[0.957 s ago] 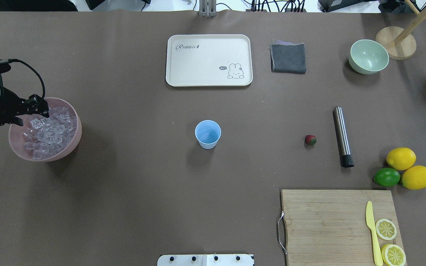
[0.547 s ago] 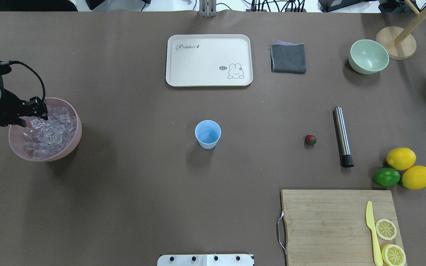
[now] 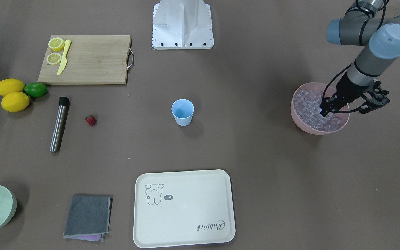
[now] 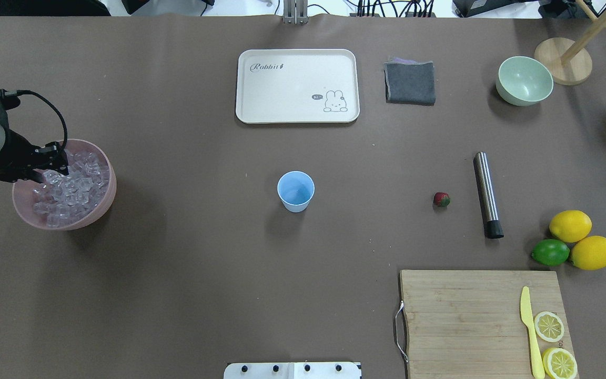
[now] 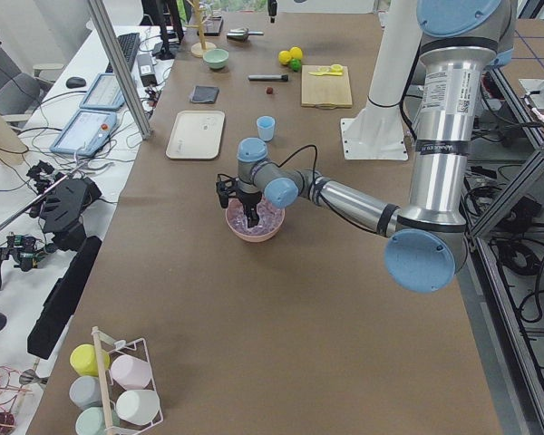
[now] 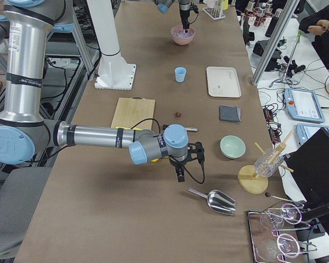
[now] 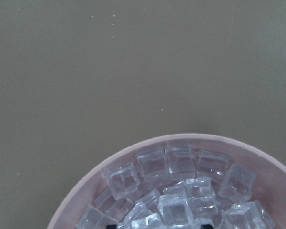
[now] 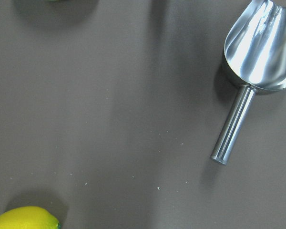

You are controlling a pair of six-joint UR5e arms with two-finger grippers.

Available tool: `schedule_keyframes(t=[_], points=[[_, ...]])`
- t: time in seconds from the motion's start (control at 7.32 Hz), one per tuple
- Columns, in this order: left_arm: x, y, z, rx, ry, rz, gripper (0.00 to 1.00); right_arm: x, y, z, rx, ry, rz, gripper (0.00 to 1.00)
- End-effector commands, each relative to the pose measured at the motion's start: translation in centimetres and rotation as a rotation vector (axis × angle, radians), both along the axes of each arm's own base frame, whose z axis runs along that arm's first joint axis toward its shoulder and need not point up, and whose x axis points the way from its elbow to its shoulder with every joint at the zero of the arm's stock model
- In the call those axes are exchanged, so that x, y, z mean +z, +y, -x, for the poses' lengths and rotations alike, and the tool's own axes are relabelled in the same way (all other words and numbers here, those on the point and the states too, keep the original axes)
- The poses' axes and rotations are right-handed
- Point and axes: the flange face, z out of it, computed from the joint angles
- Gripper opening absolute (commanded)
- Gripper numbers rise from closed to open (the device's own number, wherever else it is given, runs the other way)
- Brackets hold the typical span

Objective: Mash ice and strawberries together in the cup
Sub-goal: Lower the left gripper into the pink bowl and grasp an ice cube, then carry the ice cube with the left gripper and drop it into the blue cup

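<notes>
Holding tips of left gripper down among clear ice cubes heaped in pink bowl, not showing whether parted or closed on anything. Leaving light blue cup upright well off to that gripper's right, small strawberry farther beyond.

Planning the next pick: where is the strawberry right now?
In the overhead view, the strawberry lies on the robot's right side, right of the cup and just left of the steel rod.

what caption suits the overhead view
Left gripper reaches into pink bowl of ice; blue cup sits empty mid-table.
</notes>
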Motion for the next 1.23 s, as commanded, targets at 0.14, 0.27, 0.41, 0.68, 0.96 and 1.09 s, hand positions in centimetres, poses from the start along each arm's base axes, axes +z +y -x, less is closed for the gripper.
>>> schedule_keyframes(t=[0.14, 0.27, 0.41, 0.68, 0.96, 1.09], points=[[-0.5, -0.1, -0.1, 0.008, 0.005, -0.005, 0.0, 0.0, 0.0, 0.0, 0.006, -0.002, 0.006, 1.0], [-1.1, -0.3, 0.2, 0.006, 0.014, -0.007, 0.0, -0.1, -0.1, 0.1, 0.005, -0.001, 0.004, 1.0], [-2.3, 0.0, 0.6, 0.023, 0.044, 0.013, 0.0, -0.3, -0.3, 0.2, 0.004, -0.002, 0.003, 1.0], [-9.2, -1.1, 0.8, 0.013, 0.069, 0.005, 0.0, -0.5, -0.5, 1.0, -0.003, -0.005, 0.008, 1.0], [-14.7, -1.5, -1.9, 0.008, 0.118, -0.014, 0.0, -0.9, -0.9, 2.4, -0.012, -0.006, 0.021, 1.0], [-18.0, -0.7, -5.4, 0.02, 0.16, -0.005, 0.0, -1.1, -1.1, 2.7, -0.017, -0.007, 0.017, 1.0]])
